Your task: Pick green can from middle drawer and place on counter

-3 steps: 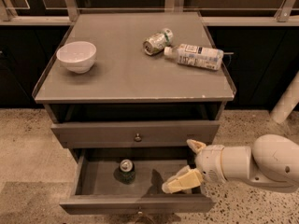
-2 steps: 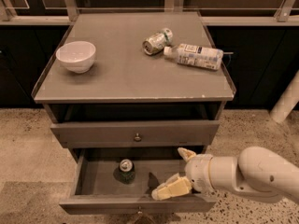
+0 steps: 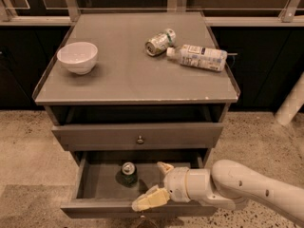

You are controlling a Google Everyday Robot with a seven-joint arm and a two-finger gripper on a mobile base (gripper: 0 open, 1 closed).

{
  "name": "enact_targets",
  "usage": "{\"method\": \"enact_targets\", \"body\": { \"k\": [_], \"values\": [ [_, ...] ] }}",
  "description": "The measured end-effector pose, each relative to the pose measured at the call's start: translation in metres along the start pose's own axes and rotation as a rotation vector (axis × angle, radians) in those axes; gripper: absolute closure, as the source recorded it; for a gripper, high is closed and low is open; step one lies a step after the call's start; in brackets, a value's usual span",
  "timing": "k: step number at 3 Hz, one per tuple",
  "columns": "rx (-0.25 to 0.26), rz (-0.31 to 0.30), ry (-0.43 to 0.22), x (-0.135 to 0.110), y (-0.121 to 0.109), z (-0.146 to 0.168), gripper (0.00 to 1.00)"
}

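Note:
The green can (image 3: 128,174) stands upright in the open middle drawer (image 3: 95,182), left of centre, silver top up. My gripper (image 3: 157,184) reaches in from the right over the drawer, just right of the can and apart from it. It is open: one yellowish finger (image 3: 150,199) lies over the drawer's front edge, the other (image 3: 165,167) points toward the drawer's back. It holds nothing. The grey counter (image 3: 123,75) is the cabinet top above.
On the counter are a white bowl (image 3: 77,57) at the left, a paler can (image 3: 160,42) lying on its side, and a plastic bottle (image 3: 198,57) lying at the right. The shut upper drawer (image 3: 137,136) has a round knob (image 3: 140,139). Speckled floor surrounds the cabinet.
My gripper and arm have moved left over the drawer, nearer the green can. The can has not moved.

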State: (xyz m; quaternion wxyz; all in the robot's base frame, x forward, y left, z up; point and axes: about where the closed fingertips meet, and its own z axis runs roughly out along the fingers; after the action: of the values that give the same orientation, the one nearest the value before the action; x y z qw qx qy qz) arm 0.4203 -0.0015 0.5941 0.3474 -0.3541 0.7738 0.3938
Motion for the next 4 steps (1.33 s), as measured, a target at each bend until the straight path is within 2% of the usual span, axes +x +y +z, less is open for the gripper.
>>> {"method": "enact_targets", "body": {
  "k": [1,2,3,4],
  "values": [
    [-0.012,0.01,-0.001,0.004,0.001,0.005,0.0],
    [0.039,0.051,0.002,0.016,-0.008,0.011,0.0],
    [0.148,0.031,-0.017,0.037,-0.058,0.058,0.0],
    [0.148,0.031,-0.017,0.037,-0.058,0.058,0.0]
  ]
}}
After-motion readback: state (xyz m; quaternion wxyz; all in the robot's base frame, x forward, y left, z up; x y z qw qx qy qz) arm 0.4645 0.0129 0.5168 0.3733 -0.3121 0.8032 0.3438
